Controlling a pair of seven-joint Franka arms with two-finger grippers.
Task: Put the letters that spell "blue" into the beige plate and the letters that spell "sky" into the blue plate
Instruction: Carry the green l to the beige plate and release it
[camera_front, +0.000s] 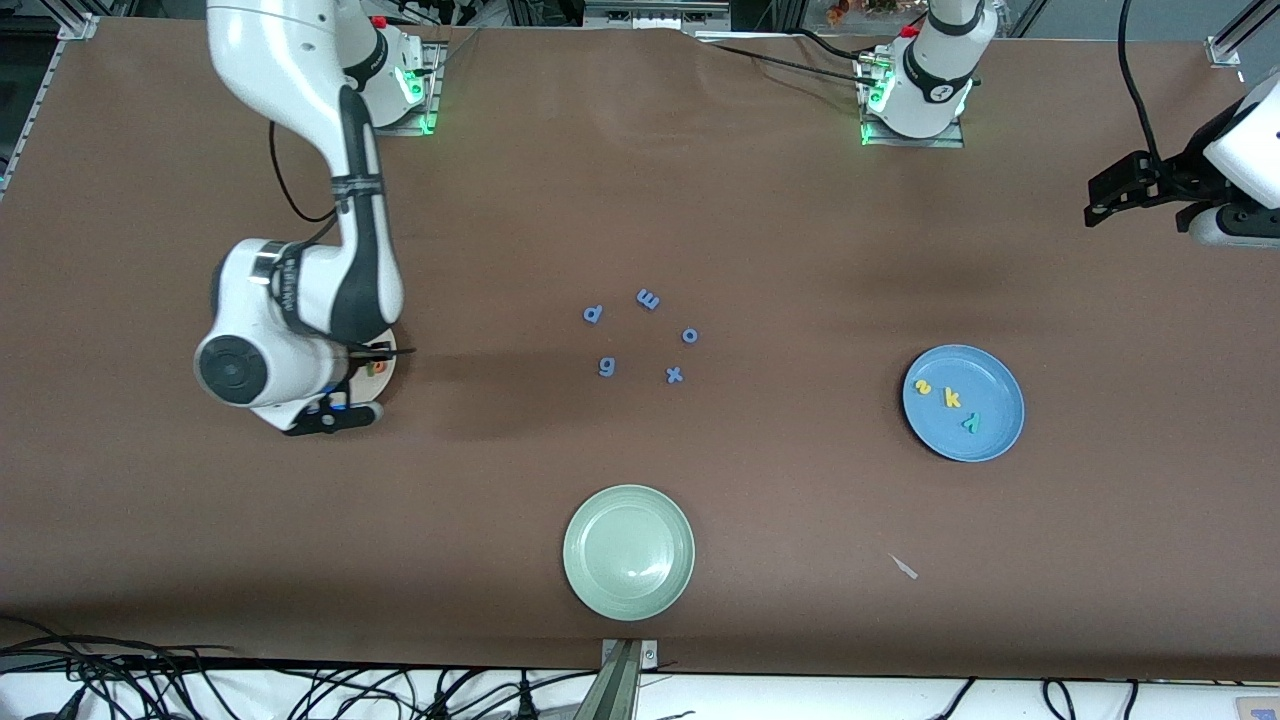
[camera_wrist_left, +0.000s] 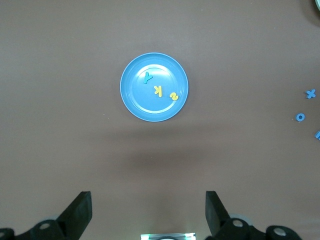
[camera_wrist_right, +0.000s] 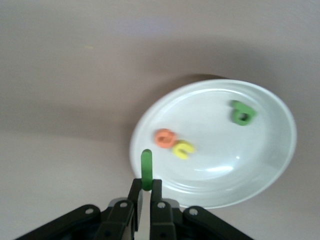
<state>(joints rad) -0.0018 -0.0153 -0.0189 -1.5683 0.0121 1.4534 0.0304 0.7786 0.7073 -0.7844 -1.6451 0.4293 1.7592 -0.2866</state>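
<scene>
My right gripper (camera_wrist_right: 146, 186) is shut on the thin green "l" (camera_wrist_right: 146, 169) and holds it well above the rim of the beige plate (camera_wrist_right: 260, 150). In that plate lie the orange "e" (camera_wrist_right: 164, 138), the yellow "u" (camera_wrist_right: 183, 149) and the dark green "b" (camera_wrist_right: 242, 113). In the front view the right arm hides most of the beige plate (camera_front: 390, 372). The blue plate (camera_front: 963, 402) holds the yellow "s" (camera_front: 923, 387), yellow "k" (camera_front: 952, 398) and teal "y" (camera_front: 970, 423). My left gripper (camera_wrist_left: 148, 215) waits open, high over the left arm's end of the table.
Several periwinkle letters lie mid-table: "p" (camera_front: 593, 314), "m" (camera_front: 648, 298), "o" (camera_front: 689, 335), "g" (camera_front: 607, 367), "x" (camera_front: 674, 375). A pale green plate (camera_front: 628, 552) sits nearer the front camera. A small pale scrap (camera_front: 904, 567) lies beside it, toward the left arm's end.
</scene>
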